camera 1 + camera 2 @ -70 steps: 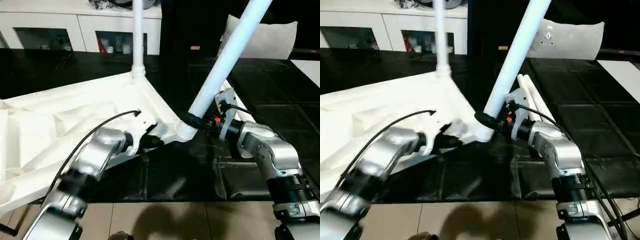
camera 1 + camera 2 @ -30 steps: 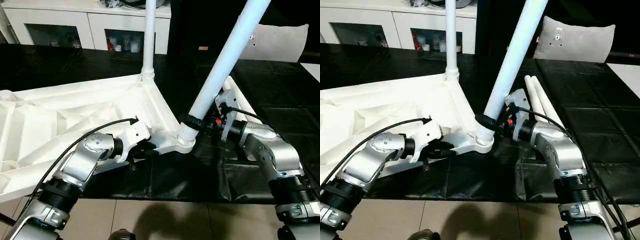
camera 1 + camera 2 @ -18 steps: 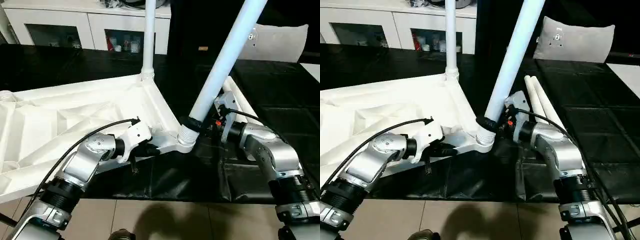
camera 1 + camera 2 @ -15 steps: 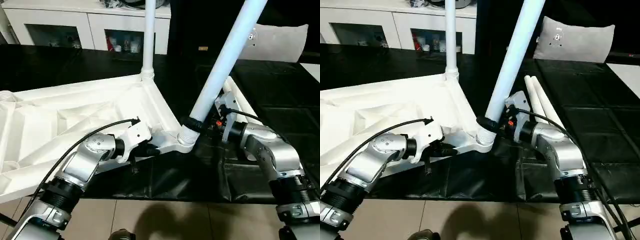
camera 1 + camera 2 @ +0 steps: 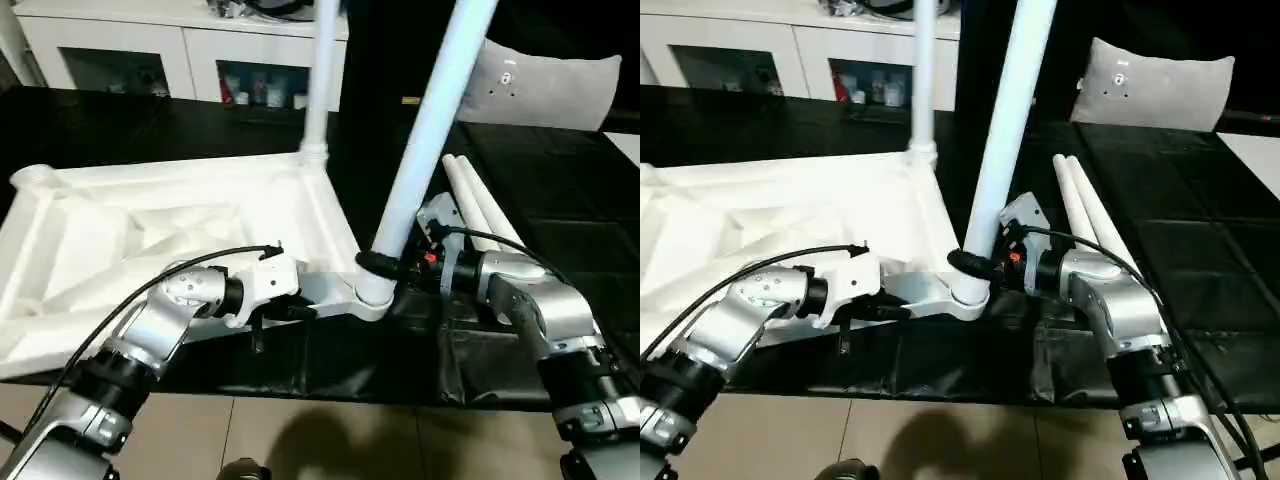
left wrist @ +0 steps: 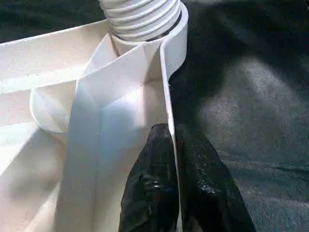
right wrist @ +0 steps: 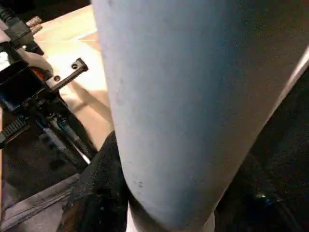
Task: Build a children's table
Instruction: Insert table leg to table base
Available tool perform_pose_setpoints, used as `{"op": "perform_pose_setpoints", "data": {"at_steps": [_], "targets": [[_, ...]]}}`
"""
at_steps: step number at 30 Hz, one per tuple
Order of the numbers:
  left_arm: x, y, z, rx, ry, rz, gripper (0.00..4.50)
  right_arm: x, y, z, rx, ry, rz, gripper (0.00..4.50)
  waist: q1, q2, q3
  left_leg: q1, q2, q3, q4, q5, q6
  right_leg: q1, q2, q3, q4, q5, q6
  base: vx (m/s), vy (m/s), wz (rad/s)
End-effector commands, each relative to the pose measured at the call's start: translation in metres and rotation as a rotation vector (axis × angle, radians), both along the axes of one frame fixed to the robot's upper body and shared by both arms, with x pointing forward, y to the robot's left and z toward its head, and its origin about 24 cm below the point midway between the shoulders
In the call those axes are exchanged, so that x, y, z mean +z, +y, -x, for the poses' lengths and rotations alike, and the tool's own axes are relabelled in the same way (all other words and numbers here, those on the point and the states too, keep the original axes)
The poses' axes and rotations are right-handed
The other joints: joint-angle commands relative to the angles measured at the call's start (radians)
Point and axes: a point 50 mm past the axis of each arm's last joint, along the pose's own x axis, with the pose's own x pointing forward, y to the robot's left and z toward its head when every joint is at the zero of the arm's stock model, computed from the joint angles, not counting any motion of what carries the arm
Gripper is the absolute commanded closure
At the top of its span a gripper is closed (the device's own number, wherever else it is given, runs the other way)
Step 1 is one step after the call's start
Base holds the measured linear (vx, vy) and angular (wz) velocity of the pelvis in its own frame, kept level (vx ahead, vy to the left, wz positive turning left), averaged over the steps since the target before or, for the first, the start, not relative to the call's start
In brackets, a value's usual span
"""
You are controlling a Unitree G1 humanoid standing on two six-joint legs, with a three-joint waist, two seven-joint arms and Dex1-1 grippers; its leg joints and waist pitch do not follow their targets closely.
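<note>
Here the tabletop (image 5: pixel 180 230) lies upside down on the black-covered work table. Left pincer (image 6: pixel 173 145) is clamped on its rim. Right pincer (image 5: pixel 378 264) grips a tilted leg (image 5: pixel 425 140) above the corner socket (image 5: pixel 372 296); the leg's top is cut off.

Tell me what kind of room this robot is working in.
Probably a living room or a home-like test space: white glass-door cabinets along the far wall, a pillow behind, and a black-covered work table under an upturned white tabletop.
</note>
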Motion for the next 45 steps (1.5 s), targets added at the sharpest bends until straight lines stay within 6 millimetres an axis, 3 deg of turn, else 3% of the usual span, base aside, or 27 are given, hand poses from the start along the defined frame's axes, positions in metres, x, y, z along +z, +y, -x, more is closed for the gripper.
{"op": "perform_pose_setpoints", "data": {"at_steps": [1,9,11,12,14,15,16,18,20,26,31,32,40,41,45], "targets": [[-0.007,-0.010,0.007,-0.118,0.037,-0.048,4.50,0.004,-0.002,-0.003,0.006,0.005,0.000,2.62,-0.003,0.000,-0.077,0.040,0.062,-0.028,-0.068,-0.175,-0.010,0.035,-0.092,0.044,-0.069,-0.122,-0.206,0.000,0.000,0.00],[-0.005,-0.010,-0.002,-0.119,0.017,-0.067,4.50,-0.004,-0.005,-0.004,-0.004,0.042,0.003,2.63,0.007,0.002,-0.077,0.042,0.063,-0.028,-0.068,-0.195,-0.023,0.033,-0.094,0.044,-0.071,-0.132,-0.208,0.000,0.000,0.00],[-0.005,-0.011,-0.003,-0.113,0.013,-0.059,4.50,-0.004,-0.007,-0.005,-0.025,0.059,-0.036,2.63,0.008,0.009,-0.077,0.044,0.064,-0.030,-0.070,-0.218,-0.032,0.032,-0.096,0.044,-0.073,-0.153,-0.209,0.000,0.000,0.00],[-0.005,-0.011,-0.003,-0.108,0.009,-0.057,4.50,-0.005,-0.008,-0.005,-0.031,0.066,-0.051,2.63,0.007,0.007,-0.076,0.044,0.064,-0.030,-0.070,-0.224,-0.034,0.032,-0.096,0.044,-0.074,-0.157,-0.209,0.000,0.000,0.00],[-0.006,-0.011,-0.004,-0.095,0.009,-0.051,4.50,-0.011,-0.013,-0.004,-0.064,0.101,-0.095,2.63,0.009,0.014,-0.076,0.046,0.065,-0.032,-0.072,-0.241,-0.043,0.033,-0.095,0.044,-0.075,-0.168,-0.211,0.000,0.000,0.00],[-0.007,-0.010,-0.004,-0.094,0.010,-0.050,4.50,-0.013,-0.014,-0.003,-0.072,0.109,-0.102,2.63,0.009,0.013,-0.075,0.047,0.065,-0.032,-0.073,-0.250,-0.045,0.032,-0.095,0.044,-0.077,-0.172,-0.211,0.000,0.000,0.00],[-0.008,-0.010,-0.004,-0.089,0.014,-0.044,4.50,-0.016,-0.016,-0.001,-0.080,0.122,-0.117,2.63,0.011,0.019,-0.074,0.049,0.065,-0.033,-0.074,-0.273,-0.052,0.032,-0.097,0.044,-0.079,-0.188,-0.212,0.000,0.000,0.00],[-0.009,-0.010,-0.004,-0.086,0.016,-0.040,4.50,-0.018,-0.017,0.000,-0.084,0.130,-0.125,2.63,0.011,0.015,-0.074,0.052,0.067,-0.034,-0.076,-0.290,-0.058,0.033,-0.097,0.044,-0.081,-0.202,-0.212,0.000,0.000,0.00],[-0.010,-0.011,-0.003,-0.072,0.027,-0.017,4.50,-0.026,-0.022,0.006,-0.113,0.138,-0.149,2.63,0.011,0.021,-0.073,0.055,0.067,-0.035,-0.079,-0.309,-0.067,0.032,-0.098,0.044,-0.081,-0.203,-0.213,0.000,0.000,0.00],[-0.011,-0.012,-0.004,-0.021,0.022,0.009,4.50,-0.032,-0.029,0.015,-0.165,0.095,-0.188,2.63,0.016,0.020,-0.072,0.057,0.067,-0.036,-0.080,-0.328,-0.065,0.030,-0.100,0.045,-0.086,-0.234,-0.206,0.000,0.000,0.00],[-0.012,-0.011,-0.005,-0.011,0.020,0.010,4.50,-0.035,-0.029,0.021,-0.149,0.039,-0.080,2.63,0.013,0.020,-0.072,0.054,0.066,-0.040,-0.083,-0.331,-0.059,0.031,-0.102,0.045,-0.091,-0.280,-0.183,0.000,0.000,0.00],[-0.012,-0.011,-0.005,-0.006,0.019,0.011,4.50,-0.037,-0.029,0.021,-0.146,0.024,-0.030,2.63,0.012,0.026,-0.071,0.055,0.066,-0.040,-0.083,-0.339,-0.060,0.030,-0.103,0.046,-0.093,-0.299,-0.180,0.000,0.000,0.00],[-0.012,-0.009,-0.006,-0.005,0.013,-0.007,4.50,-0.043,-0.022,0.023,-0.058,0.007,0.119,2.63,0.005,0.024,-0.066,0.060,0.065,-0.045,-0.087,-0.405,-0.067,0.022,-0.103,0.048,-0.106,-0.401,-0.155,0.000,0.000,0.00],[-0.011,-0.008,-0.008,-0.008,0.009,-0.012,4.50,-0.044,-0.021,0.022,-0.042,0.010,0.131,2.63,0.002,0.020,-0.066,0.060,0.065,-0.046,-0.087,-0.408,-0.067,0.023,-0.104,0.047,-0.105,-0.410,-0.154,0.000,0.000,0.00],[-0.008,-0.007,-0.011,-0.014,0.005,-0.025,4.50,-0.045,-0.019,0.022,-0.003,0.023,0.152,2.63,0.002,0.020,-0.066,0.063,0.065,-0.045,-0.086,-0.414,-0.065,0.019,-0.104,0.049,-0.108,-0.412,-0.152,0.000,0.000,0.00]]}}
